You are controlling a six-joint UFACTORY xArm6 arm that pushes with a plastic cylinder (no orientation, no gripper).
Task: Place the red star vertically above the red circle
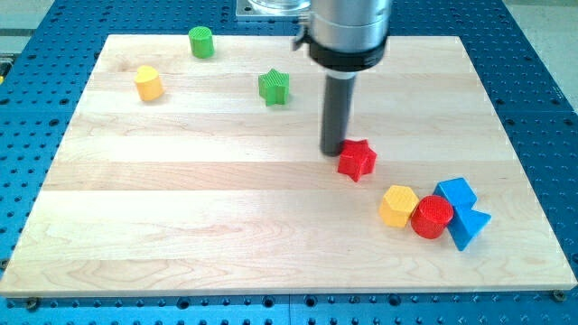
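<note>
The red star (358, 160) lies right of the board's middle. The red circle (432, 217) sits lower right of it, wedged between a yellow hexagon (398, 205) on its left and two blue blocks on its right. My tip (333, 150) rests on the board just at the star's upper left edge, touching or nearly touching it. The star stands up and to the left of the circle, with a clear gap between them.
A blue cube (456, 193) and a blue triangle (468, 226) sit against the red circle's right. A green star (274, 87), a green cylinder (201, 41) and a yellow block (149, 83) lie in the top left. The wooden board (181, 226) rests on a blue perforated table.
</note>
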